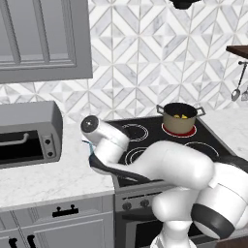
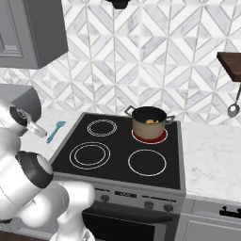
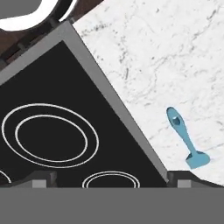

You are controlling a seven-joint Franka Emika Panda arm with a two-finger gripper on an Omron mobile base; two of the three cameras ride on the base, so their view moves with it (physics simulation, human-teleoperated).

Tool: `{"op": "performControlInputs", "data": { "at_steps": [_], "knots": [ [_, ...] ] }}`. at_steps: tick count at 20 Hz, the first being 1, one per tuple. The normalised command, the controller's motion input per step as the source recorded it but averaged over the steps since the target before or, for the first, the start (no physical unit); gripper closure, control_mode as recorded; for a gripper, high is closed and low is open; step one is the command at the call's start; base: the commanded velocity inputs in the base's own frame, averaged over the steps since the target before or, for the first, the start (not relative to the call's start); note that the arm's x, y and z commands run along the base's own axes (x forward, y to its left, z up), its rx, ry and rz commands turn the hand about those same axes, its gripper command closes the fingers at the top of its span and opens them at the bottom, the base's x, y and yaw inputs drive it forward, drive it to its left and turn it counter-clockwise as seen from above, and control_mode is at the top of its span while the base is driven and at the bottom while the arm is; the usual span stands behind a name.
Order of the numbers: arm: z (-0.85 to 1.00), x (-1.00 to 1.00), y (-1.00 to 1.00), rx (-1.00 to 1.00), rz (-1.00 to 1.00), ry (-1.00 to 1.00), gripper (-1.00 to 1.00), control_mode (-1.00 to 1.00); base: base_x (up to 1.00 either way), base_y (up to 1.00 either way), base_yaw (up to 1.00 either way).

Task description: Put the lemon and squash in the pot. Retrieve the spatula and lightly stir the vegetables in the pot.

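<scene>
Room: simulated kitchen. Wall behind the worktop carried a grey-and-white chevron tile backsplash (image 2: pixel 141 61). One grey wall cabinet (image 1: pixel 43 38) hung at upper left. One dark wooden shelf (image 2: pixel 230 63) projected from the wall at the right, with one grey metal spoon (image 2: pixel 234 107) hanging under it.

Surface: white marble worktop (image 1: pixel 53 177) ran on both sides of one black glass stove (image 2: pixel 117 155). Burner rings counted: four, of which the back right one glowed red. Stove knobs visible along the front panel in the right base view: three (image 2: pixel 149 204). One grey toaster oven (image 1: pixel 26 133) stood on the worktop toward its left end, door handle facing forward.

One olive-brown pot (image 2: pixel 149 121) sat on the glowing back right burner, two side handles showing. Inside it, yellow of the lemon (image 1: pixel 184 116) was visible and a brownish-orange patch, the squash (image 2: pixel 149 122); the two lay close together, contact could not be judged.

One light-blue spatula (image 3: pixel 187 140) lay flat on the marble just beside the stove's left edge, not touching it; its wider head pointed toward the back wall.

One gripper (image 3: pixel 109 177): the two dark tips stood wide apart at the bottom of the hand view, nothing between them, so open and empty. It hung above the stove's left edge, with the spatula off to one side of the tips and not in contact. In the left base view the arm (image 1: pixel 169 167) reached low across the stove's front left corner.
</scene>
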Motion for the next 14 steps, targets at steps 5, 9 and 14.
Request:
{"op": "performControlInputs", "data": {
  "at_steps": [5,9,14],
  "knots": [
    [-0.24,0.0,0.35,-0.17,0.39,0.02,-1.0,-1.0,0.0,0.0,0.0],
    [-0.46,0.0,0.11,-0.04,0.22,0.0,-1.0,-1.0,0.0,0.0,0.0],
    [-0.35,0.2,0.01,0.0,0.09,0.03,-1.0,-1.0,0.0,0.0,0.0]
  ]
}}
